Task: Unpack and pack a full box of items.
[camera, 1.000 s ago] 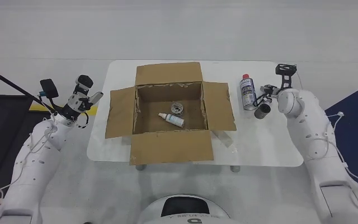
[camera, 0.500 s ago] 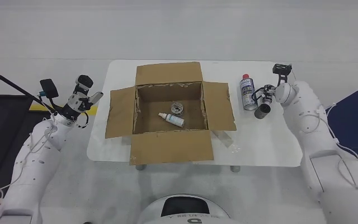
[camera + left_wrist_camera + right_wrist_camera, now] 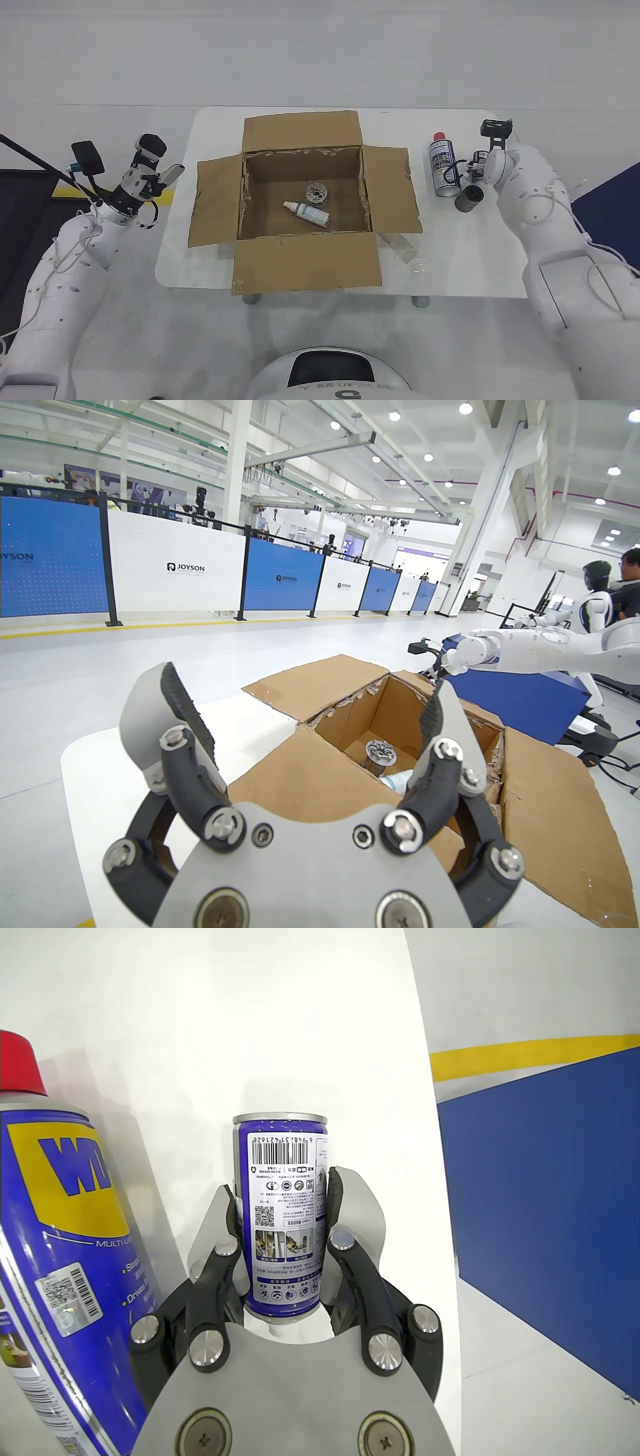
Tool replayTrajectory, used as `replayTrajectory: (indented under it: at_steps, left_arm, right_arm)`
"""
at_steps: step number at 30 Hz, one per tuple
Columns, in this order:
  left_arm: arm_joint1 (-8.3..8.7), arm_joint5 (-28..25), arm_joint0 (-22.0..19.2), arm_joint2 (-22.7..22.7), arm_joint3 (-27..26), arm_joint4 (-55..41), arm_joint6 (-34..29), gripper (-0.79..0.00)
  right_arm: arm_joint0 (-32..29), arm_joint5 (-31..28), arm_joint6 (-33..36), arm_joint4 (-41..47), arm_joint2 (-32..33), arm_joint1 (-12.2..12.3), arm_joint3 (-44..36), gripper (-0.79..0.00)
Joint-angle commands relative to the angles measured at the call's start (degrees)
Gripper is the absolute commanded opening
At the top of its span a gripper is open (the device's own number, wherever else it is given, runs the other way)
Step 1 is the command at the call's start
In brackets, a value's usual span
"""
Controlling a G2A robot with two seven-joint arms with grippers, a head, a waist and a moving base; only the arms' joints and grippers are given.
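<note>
I saw the right pincer point(image 3: 281, 1193) pivot inward, closing on the small can point(image 3: 280, 1153) at three o'clock of the box point(image 3: 303, 130), unpacking unfinished; the left pincer point(image 3: 305, 690) stayed spread.

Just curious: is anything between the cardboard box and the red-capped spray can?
No; the top view shows bare table between box and spray can.

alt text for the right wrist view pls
The right end effector grips a small purple can by its sides, with the white table behind it. A larger blue and yellow spray can with a red cap is close beside it.
</note>
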Motion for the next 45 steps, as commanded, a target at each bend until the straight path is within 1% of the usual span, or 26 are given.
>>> replayTrajectory:
  at_steps: [1, 3, 5, 9, 12, 14, 18, 19, 22, 25, 34, 37, 38, 39, 41, 43, 45]
  left_arm:
    - [0.0, 0.0, 0.0, 0.0, 0.0, 0.0, 0.0, 0.0]
    - [0.0, 0.0, 0.0, 0.0, 0.0, 0.0, 0.0, 0.0]
    - [0.0, 0.0, 0.0, 0.0, 0.0, 0.0, 0.0, 0.0]
    - [0.0, 0.0, 0.0, 0.0, 0.0, 0.0, 0.0, 0.0]
    - [0.0, 0.0, 0.0, 0.0, 0.0, 0.0, 0.0, 0.0]
    - [0.0, 0.0, 0.0, 0.0, 0.0, 0.0, 0.0, 0.0]
    - [0.0, 0.0, 0.0, 0.0, 0.0, 0.0, 0.0, 0.0]
    - [0.0, 0.0, 0.0, 0.0, 0.0, 0.0, 0.0, 0.0]
    - [0.0, 0.0, 0.0, 0.0, 0.0, 0.0, 0.0, 0.0]
    - [0.0, 0.0, 0.0, 0.0, 0.0, 0.0, 0.0, 0.0]
    - [0.0, 0.0, 0.0, 0.0, 0.0, 0.0, 0.0, 0.0]
    - [0.0, 0.0, 0.0, 0.0, 0.0, 0.0, 0.0, 0.0]
    - [0.0, 0.0, 0.0, 0.0, 0.0, 0.0, 0.0, 0.0]
    - [0.0, 0.0, 0.0, 0.0, 0.0, 0.0, 0.0, 0.0]
    - [0.0, 0.0, 0.0, 0.0, 0.0, 0.0, 0.0, 0.0]
    - [0.0, 0.0, 0.0, 0.0, 0.0, 0.0, 0.0, 0.0]
    - [0.0, 0.0, 0.0, 0.0, 0.0, 0.0, 0.0, 0.0]
  right_arm:
    - [0.33, -0.07, -0.18, -0.1, -0.13, -0.25, 0.94, -0.785]
    - [0.72, -0.97, -1.18, 0.71, 0.32, -0.29, 1.78, -0.785]
    - [1.13, -3.26, -3.52, 2.88, 1.71, 0.1, 2.75, -0.785]
    - [1.25, -11.7, -10.51, 8.67, 5.86, 2.03, 4.11, -0.785]
    - [0.19, -21.56, -13.9, 12.67, 8.92, 3.94, 3.89, -0.785]
    - [-0.96, -28.71, -14.88, 15.25, 10.82, 5.18, 2.8, -0.785]
    - [-4.01, -42.98, -12.75, 21.19, 14.63, 7.41, -0.82, -0.785]
    - [-4.78, -45.01, -11.71, 22.31, 15.37, 7.86, -2.0, -0.785]
    - [-7.54, -47.53, -9.39, 24.9, 16.76, 8.62, -7.54, -0.785]
    - [-10.59, -48.83, -5.16, 28.54, 18.06, 9.19, -12.88, -0.785]
    - [-10.59, -48.83, -5.16, 28.54, 18.06, 9.19, -12.88, -0.785]
    - [-13.63, -59.27, -1.36, 40.52, 19.9, 8.97, -13.42, -0.785]
    - [-14.51, -64.26, 3.26, 46.88, 20.44, 9.02, -14.2, -0.785]
    - [-14.67, -65.48, 6.61, 51.2, 20.54, 9.02, -15.21, -0.785]
    - [-14.57, -65.16, 12.94, 58.02, 19.97, 8.93, -18.37, -0.785]
    - [-14.52, -62.24, 15.87, 60.94, 18.43, 8.87, -22.99, -0.785]
    - [-14.73, -60.58, 17.53, 62.64, 16.94, 8.79, -27.48, -0.785]
